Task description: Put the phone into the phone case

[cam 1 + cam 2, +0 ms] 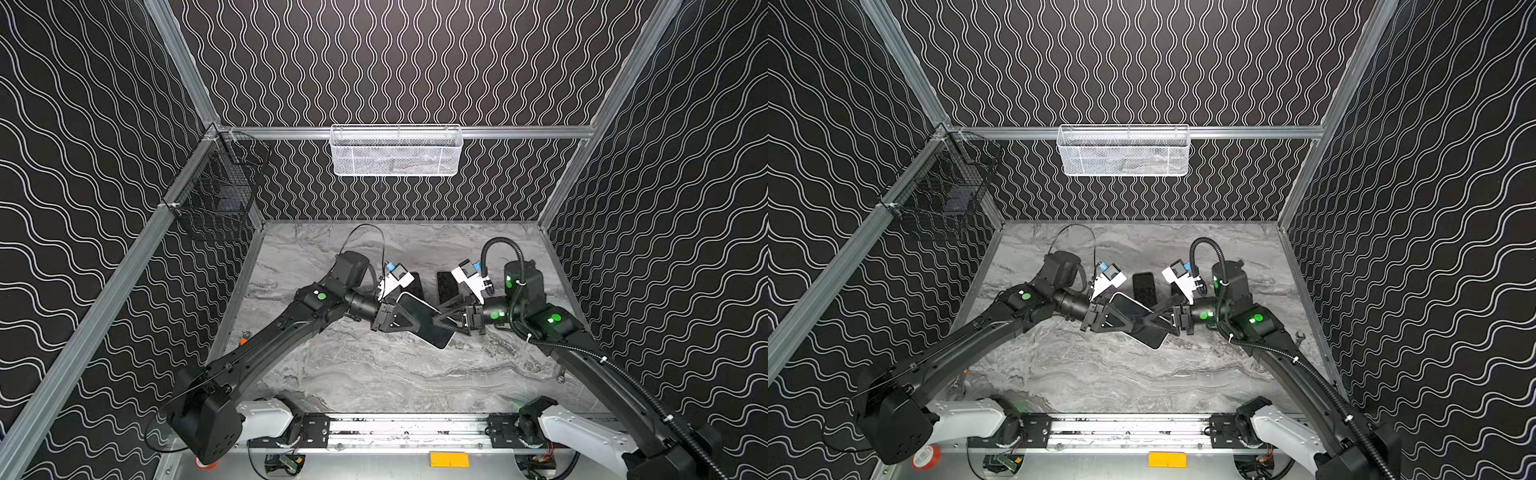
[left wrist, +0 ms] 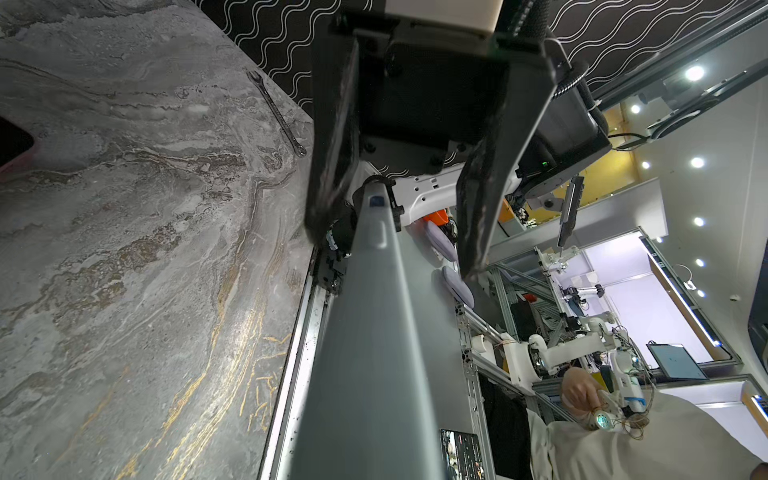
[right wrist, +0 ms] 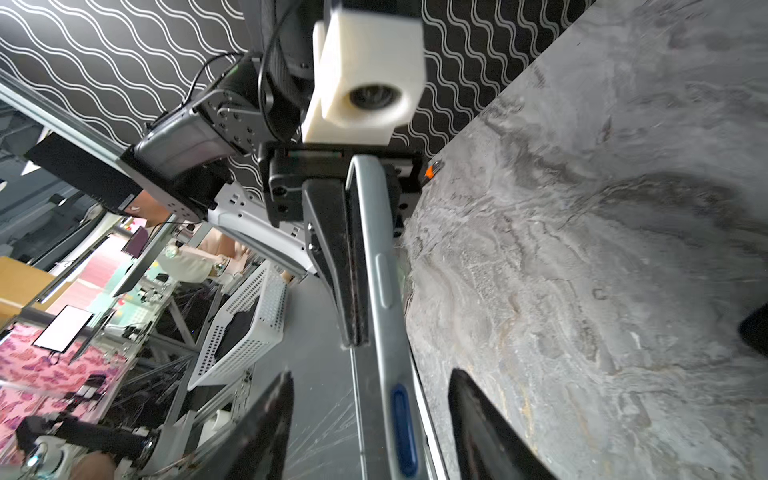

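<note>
The phone [image 1: 422,322], with a silver rim and a dark screen, hangs tilted above the table's middle, seen also in a top view [image 1: 1140,322]. My left gripper [image 1: 409,322] is shut on its left end; in the right wrist view one black finger [image 3: 336,257] presses flat on the screen. My right gripper [image 1: 438,320] is open, its fingers [image 3: 266,419] standing on either side of the phone's edge [image 3: 382,291] with gaps. The black phone case [image 1: 446,286] lies flat on the table behind the grippers. A second black flat thing [image 1: 415,282] shows partly behind the left wrist camera.
A wrench [image 1: 1300,336] lies near the right wall, seen also in the left wrist view [image 2: 276,112]. A white mesh basket [image 1: 395,151] hangs on the back wall and a black wire basket [image 1: 216,195] on the left wall. A small orange thing [image 1: 244,341] sits at the table's left edge.
</note>
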{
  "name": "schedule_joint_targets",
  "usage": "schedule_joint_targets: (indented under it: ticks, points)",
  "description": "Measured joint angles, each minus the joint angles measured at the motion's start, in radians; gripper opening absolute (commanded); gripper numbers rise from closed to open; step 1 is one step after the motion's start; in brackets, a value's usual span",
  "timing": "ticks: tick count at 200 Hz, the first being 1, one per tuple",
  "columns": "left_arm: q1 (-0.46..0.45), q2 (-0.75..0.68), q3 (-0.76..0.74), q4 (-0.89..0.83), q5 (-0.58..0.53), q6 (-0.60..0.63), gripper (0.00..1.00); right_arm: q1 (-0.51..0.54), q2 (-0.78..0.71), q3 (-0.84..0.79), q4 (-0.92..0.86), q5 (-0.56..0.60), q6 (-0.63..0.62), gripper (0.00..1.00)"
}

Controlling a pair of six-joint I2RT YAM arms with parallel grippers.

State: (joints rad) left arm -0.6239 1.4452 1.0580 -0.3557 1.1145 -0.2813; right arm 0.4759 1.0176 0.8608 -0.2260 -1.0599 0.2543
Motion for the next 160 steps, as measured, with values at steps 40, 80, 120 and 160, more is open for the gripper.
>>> schedule_joint_targets:
  ticks: [40,80,120,160]
  points:
    - [0.000,0.004,-0.002,0.006,0.023,0.000,0.00,0.013,0.022,-0.026,0.079,-0.018,0.045,0.16]
    - [0.016,-0.002,-0.021,0.060,-0.003,-0.034,0.44,0.014,0.050,-0.026,0.135,-0.026,0.078,0.03]
    - [0.130,-0.108,-0.118,0.193,-0.182,-0.178,0.80,0.015,0.083,-0.050,0.228,0.071,0.180,0.00]
    - [0.214,-0.331,-0.185,0.134,-0.644,-0.273,0.98,0.035,0.174,-0.116,0.412,0.225,0.361,0.01]
